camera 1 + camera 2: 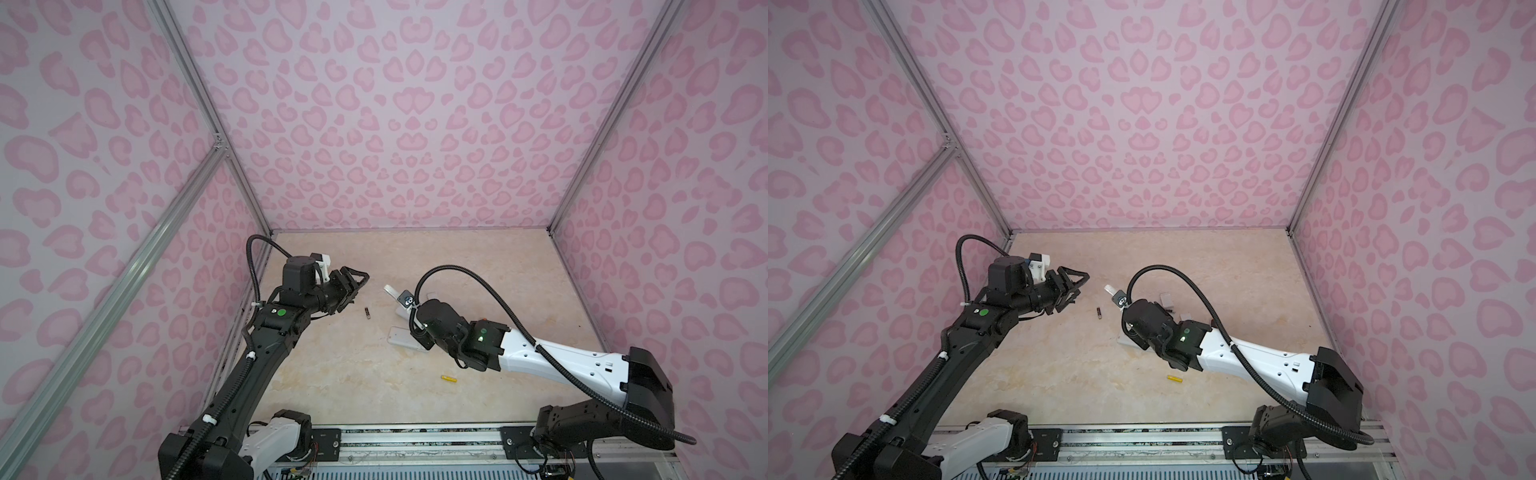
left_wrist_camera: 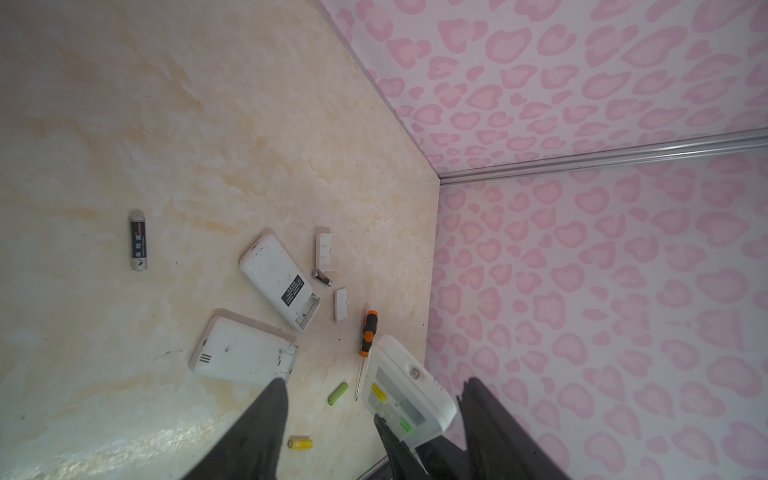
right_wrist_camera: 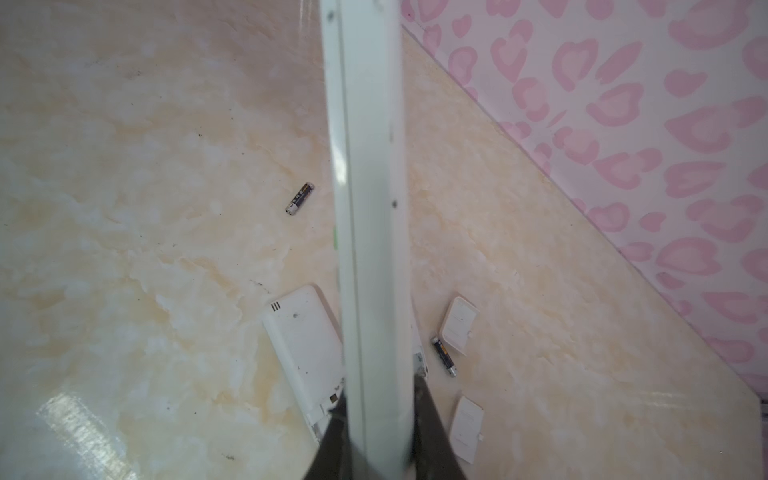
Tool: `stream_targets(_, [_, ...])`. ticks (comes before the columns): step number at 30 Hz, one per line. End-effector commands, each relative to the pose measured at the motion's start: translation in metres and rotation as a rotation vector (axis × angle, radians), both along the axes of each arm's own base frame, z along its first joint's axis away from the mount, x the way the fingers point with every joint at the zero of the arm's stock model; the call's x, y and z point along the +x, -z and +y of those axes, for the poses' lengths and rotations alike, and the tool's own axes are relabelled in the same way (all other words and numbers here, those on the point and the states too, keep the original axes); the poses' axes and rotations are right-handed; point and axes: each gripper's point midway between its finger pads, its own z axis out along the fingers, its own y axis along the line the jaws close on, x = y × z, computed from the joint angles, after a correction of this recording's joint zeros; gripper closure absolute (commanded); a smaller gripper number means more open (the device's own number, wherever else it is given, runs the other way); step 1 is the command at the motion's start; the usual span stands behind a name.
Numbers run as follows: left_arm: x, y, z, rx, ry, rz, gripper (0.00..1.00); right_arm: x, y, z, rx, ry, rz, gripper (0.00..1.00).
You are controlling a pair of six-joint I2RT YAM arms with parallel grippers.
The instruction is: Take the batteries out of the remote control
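The right tool (image 3: pixel 376 399) is clenched on a white remote (image 2: pixel 434 401), holding it off the tabletop (image 1: pixel 340 374) — the remote's open bay holds a yellow cell (image 2: pixel 378 392) and a green cell (image 2: pixel 406 424). The left tool (image 1: pixel 358 287) is released, fingers spread, gripping nothing. Between the two tools a black battery (image 1: pixel 367 313) lies loose. Beneath the right tool another remote (image 2: pixel 274 274) lies face down — its open bay is empty.

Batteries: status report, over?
Left hand open, empty. Right hand shut on lifted remote, yellow battery and green battery inside. Black battery loose on table between arms; nothing in the way.
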Motion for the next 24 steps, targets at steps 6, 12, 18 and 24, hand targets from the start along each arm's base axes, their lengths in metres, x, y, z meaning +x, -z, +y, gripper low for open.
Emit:
stream_targets(6, [-0.013,0.023,-0.014,-0.080,0.019,0.178,0.36,0.002,-0.009,0.001,-0.222,0.014,-0.224,0.88])
stream_targets(12, [-0.018,0.040,-0.025,-0.066,0.045,0.233,0.38,-0.005,-0.003,0.010,-0.265,-0.019,-0.232,0.88])
stream_targets(18, [-0.021,0.052,-0.039,-0.077,0.080,0.278,0.49,-0.010,0.003,0.016,-0.319,-0.048,-0.251,0.87])
stream_targets(24, [-0.024,0.060,-0.044,-0.091,0.086,0.307,0.59,-0.012,0.008,0.017,-0.352,-0.053,-0.255,0.85])
